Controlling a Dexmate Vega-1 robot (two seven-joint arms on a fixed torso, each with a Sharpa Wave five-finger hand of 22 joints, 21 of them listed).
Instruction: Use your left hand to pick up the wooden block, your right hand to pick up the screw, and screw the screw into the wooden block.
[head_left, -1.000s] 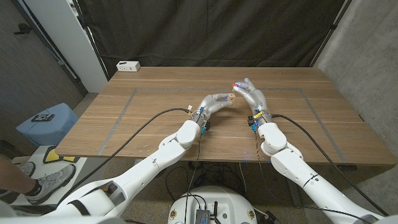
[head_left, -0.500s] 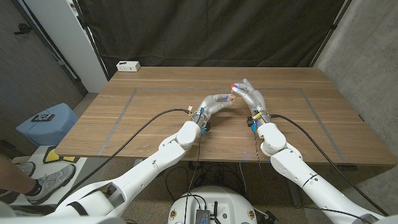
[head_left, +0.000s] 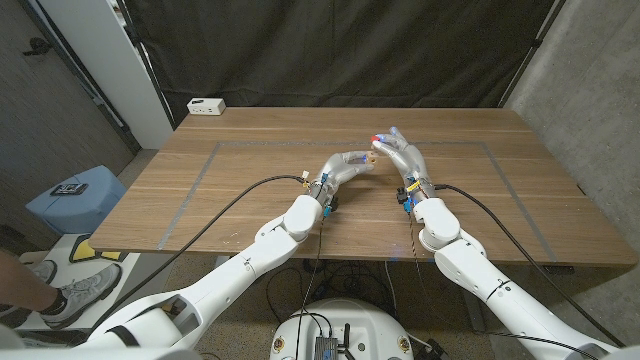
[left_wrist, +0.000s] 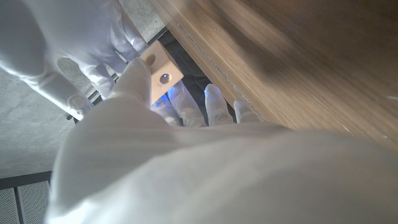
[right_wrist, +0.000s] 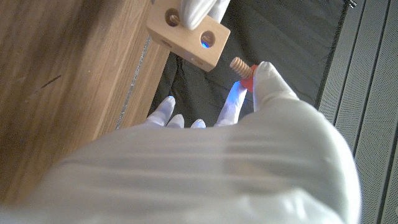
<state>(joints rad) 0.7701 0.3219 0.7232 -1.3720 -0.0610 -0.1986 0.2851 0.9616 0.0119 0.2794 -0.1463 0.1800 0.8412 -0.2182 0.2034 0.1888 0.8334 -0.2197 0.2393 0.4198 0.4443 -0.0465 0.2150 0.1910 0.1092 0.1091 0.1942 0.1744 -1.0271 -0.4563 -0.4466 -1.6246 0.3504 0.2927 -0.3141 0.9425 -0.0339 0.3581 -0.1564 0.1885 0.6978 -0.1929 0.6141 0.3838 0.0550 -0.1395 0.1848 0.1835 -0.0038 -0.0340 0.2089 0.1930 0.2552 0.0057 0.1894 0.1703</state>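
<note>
Above the table's middle my left hand (head_left: 345, 165) holds the pale wooden block (head_left: 371, 157) at its fingertips. The block (right_wrist: 186, 36) has round holes in its faces, and the same block (left_wrist: 160, 70) shows in the left wrist view. My right hand (head_left: 404, 152) pinches the screw (right_wrist: 242, 68), a wooden threaded shaft with a red head (head_left: 377, 135). In the right wrist view the shaft's tip points at the block with a small gap between them. The two hands stand close together, fingertips nearly meeting.
A white power strip (head_left: 207, 105) lies at the table's far left corner. Grey tape lines (head_left: 210, 163) mark a rectangle on the wooden table (head_left: 500, 180). A blue stool (head_left: 75, 195) and a person's shoe (head_left: 85, 285) are on the floor at left.
</note>
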